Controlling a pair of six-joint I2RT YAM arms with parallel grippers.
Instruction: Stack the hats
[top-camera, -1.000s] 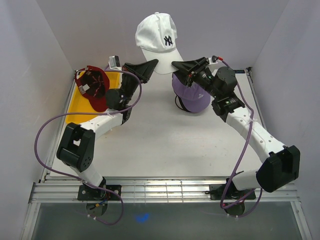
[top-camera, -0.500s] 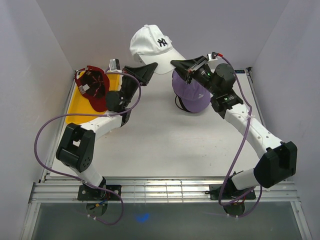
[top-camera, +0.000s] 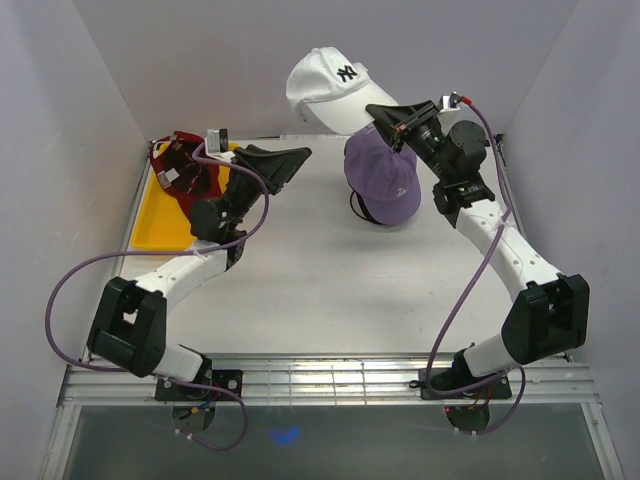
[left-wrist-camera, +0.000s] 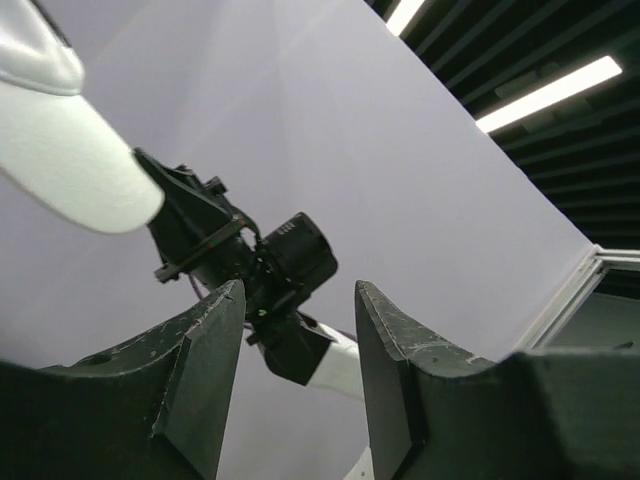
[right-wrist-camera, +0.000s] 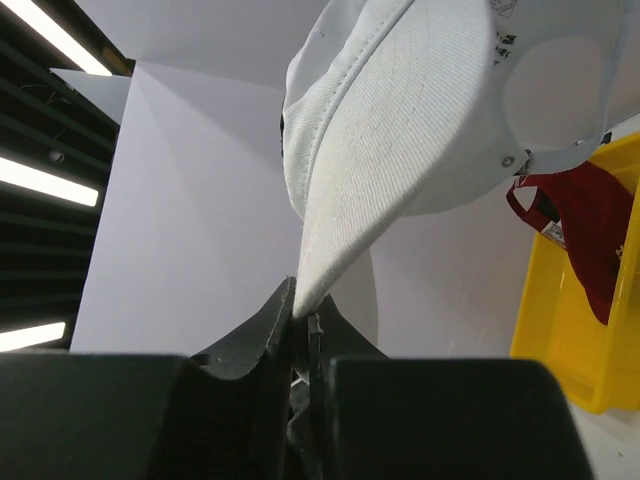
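Tray (top-camera: 165, 228) holds red cap (top-camera: 186, 166) (upside down); right gripper (right-wrist-camera: 303, 310) pinches white cap (top-camera: 325, 84) by brim, left gripper (top-camera: 300, 154) gapes.

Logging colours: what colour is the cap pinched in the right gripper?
The cap is white; the top external view shows it best.

white cap (right-wrist-camera: 420, 130): crown cut off by the top edge in the right wrist view
purple cap (top-camera: 383, 180): logo too small to be read
dark red cap (top-camera: 183, 170): partly masked by the left arm (top-camera: 212, 218)
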